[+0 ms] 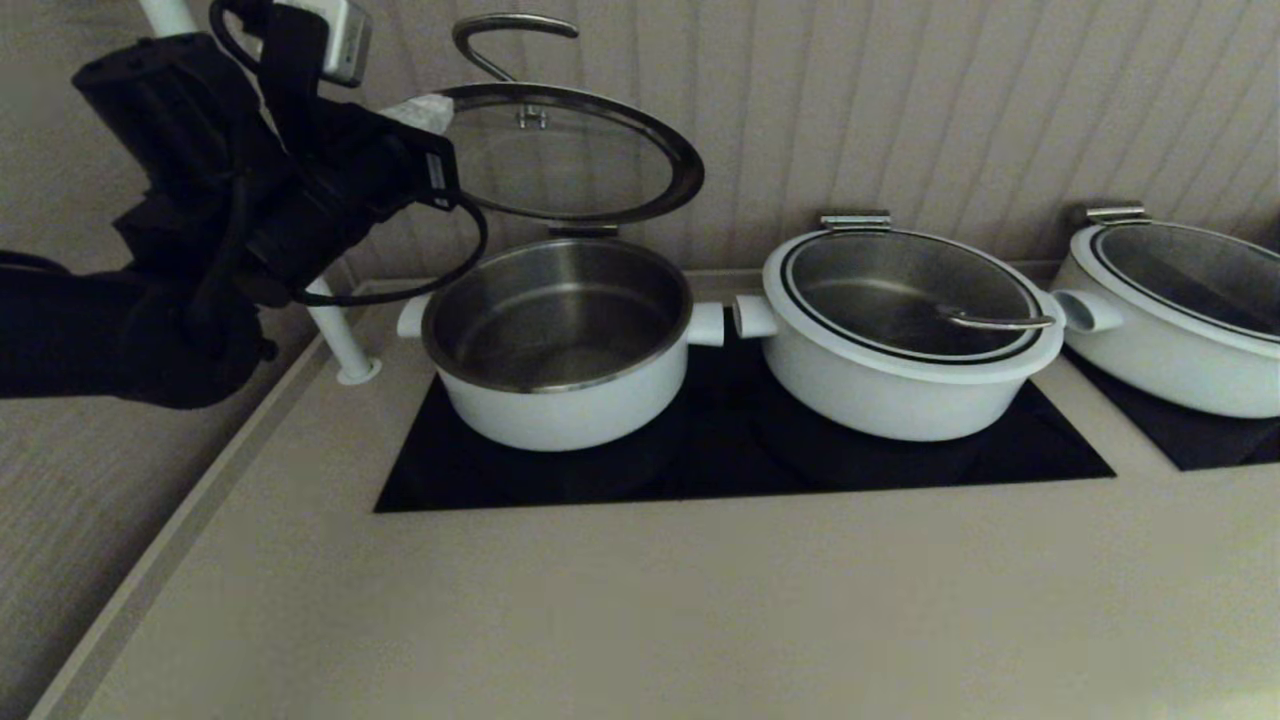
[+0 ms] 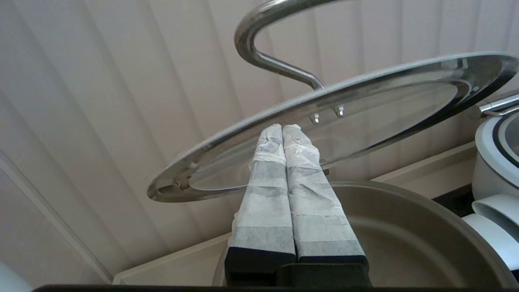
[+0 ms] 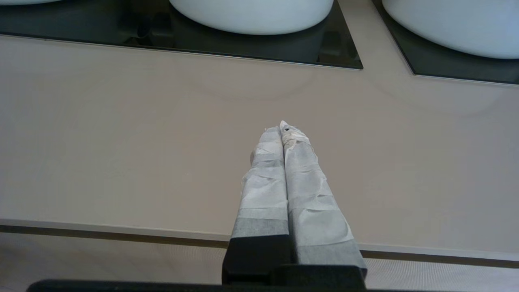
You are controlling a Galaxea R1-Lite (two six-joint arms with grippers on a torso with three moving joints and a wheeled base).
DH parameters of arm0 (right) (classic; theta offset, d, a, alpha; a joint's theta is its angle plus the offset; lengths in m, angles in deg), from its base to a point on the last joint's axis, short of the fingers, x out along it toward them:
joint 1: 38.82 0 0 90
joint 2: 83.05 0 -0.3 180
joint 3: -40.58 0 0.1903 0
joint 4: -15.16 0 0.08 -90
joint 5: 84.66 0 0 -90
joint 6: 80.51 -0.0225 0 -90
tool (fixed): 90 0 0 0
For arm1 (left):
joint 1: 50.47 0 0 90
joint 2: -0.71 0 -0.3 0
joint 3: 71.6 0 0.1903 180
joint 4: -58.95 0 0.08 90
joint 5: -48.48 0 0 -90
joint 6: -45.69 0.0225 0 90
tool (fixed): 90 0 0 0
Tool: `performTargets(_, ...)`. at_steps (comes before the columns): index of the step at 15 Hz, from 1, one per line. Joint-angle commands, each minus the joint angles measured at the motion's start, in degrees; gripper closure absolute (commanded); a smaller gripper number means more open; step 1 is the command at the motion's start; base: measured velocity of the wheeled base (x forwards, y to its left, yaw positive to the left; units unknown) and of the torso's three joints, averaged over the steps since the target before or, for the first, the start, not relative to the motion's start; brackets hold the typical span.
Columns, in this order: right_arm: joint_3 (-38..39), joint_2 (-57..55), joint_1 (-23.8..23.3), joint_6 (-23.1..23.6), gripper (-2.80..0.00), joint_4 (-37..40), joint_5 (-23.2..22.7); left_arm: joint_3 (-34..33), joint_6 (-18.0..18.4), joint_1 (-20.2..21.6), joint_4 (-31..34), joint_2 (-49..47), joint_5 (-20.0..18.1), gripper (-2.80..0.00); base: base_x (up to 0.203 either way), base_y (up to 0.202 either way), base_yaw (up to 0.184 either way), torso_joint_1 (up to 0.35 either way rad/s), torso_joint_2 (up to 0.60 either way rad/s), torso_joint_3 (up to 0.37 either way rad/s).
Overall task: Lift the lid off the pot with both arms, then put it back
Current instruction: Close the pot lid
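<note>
The lid [image 1: 570, 150], glass with a steel loop handle [image 1: 505, 30], is raised and tilted above the open pot [image 1: 560, 400], with its back edge lowest, near the pot's far rim. My left gripper [image 1: 420, 108] is shut, and its fingertips touch the underside of the lid's left rim. The left wrist view shows the shut gripper [image 2: 282, 126] against the lid [image 2: 365, 117], with the pot's steel inside [image 2: 425, 243] below. My right gripper [image 3: 282, 126] is shut and empty, low over the bare counter near its front edge, and is out of the head view.
Two wider white pots with lids on stand to the right [image 1: 900, 380] [image 1: 1180, 330] on black cooktops [image 1: 740, 460]. A white pole [image 1: 335, 330] rises at the counter's left back corner. A panelled wall stands close behind. The beige counter [image 1: 640, 600] stretches in front.
</note>
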Motion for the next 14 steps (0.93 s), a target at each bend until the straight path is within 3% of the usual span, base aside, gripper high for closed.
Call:
performTargets(1,0.0,-0.08,0.01,0.07,0.0,0.02,-0.05,-0.02,1.16,-0.01,-0.07,1.36,0.0,0.0,0.0,0.0,0.0,0.0,0.0,0.0)
performTargets(7,0.0,-0.08,0.01,0.07,0.0,0.02,-0.05,-0.02,3.04,0.07,2.26,5.14,-0.17,0.0,0.0,0.0,0.0,0.0,0.0,0.0)
performTargets(14,0.0,-0.08,0.01,0.07,0.0,0.02,-0.05,5.76,3.2,-0.01,13.98,7.65,-1.61,0.0,0.0,0.0,0.0,0.0,0.0,0.0)
